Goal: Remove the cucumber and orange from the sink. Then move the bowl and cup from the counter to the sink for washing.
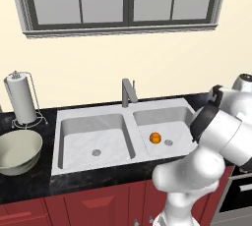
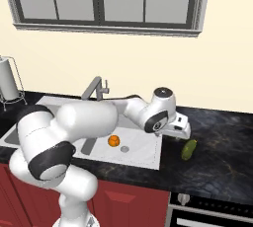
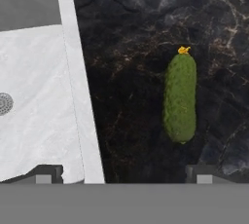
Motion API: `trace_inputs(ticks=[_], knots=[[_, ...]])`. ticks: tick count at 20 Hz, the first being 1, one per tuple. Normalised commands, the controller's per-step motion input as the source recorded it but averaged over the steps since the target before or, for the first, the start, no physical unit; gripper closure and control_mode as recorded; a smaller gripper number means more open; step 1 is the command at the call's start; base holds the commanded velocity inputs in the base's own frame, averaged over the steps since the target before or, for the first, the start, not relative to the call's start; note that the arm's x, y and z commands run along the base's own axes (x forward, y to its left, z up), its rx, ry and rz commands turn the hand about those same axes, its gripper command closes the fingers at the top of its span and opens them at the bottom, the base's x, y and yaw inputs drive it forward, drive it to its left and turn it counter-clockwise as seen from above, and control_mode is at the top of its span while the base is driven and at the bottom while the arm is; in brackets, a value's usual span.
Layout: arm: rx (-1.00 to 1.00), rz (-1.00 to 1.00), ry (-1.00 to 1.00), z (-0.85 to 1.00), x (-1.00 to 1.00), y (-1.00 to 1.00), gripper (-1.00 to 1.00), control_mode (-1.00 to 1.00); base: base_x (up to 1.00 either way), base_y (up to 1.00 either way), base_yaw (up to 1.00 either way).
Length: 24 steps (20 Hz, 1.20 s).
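Note:
The dark-green cucumber (image 2: pixel 189 149) (image 3: pixel 180 99) lies alone on the black counter (image 2: pixel 222 142), just right of the sink (image 1: pixel 98 111). My gripper (image 2: pixel 184 133) (image 3: pixel 124 174) hovers over the sink's right rim (image 3: pixel 80 96) and the counter, a little left of the cucumber. It is open with nothing between its fingers. In the right basin, the orange (image 1: pixel 155 138) (image 2: pixel 113 141) rests beside the drain. The large pale bowl (image 1: pixel 17 151) stands on the counter left of the sink. The cup is out of view.
A grey faucet (image 1: pixel 129 91) rises behind the divider between the basins. A paper towel holder (image 1: pixel 22 99) stands at the back left, behind the bowl. An oven front (image 2: pixel 212 211) sits below the counter on the right.

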Motion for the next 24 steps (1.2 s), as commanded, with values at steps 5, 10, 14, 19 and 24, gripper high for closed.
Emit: trace_inputs(ticks=[5, 10, 14, 19, 24], knots=[[-0.07, 0.02, -0.08, 0.08, -0.12, 0.54, -1.0, -1.0, 0.0, 0.0, 0.0], [-0.05, 0.04, 0.01, 0.1, -0.03, 0.55, -1.0, -1.0, 0.0, 0.0, 0.0], [-0.01, 0.07, 0.07, 0.14, 0.0, 0.53, -1.0, -1.0, 0.0, 0.0, 0.0], [0.0, 0.09, 0.1, 0.12, -0.01, 0.51, -1.0, -1.0, 0.0, 0.0, 0.0], [0.05, 0.12, 0.03, 0.09, -0.02, 0.41, -1.0, -1.0, 0.0, 0.0, 0.0]])
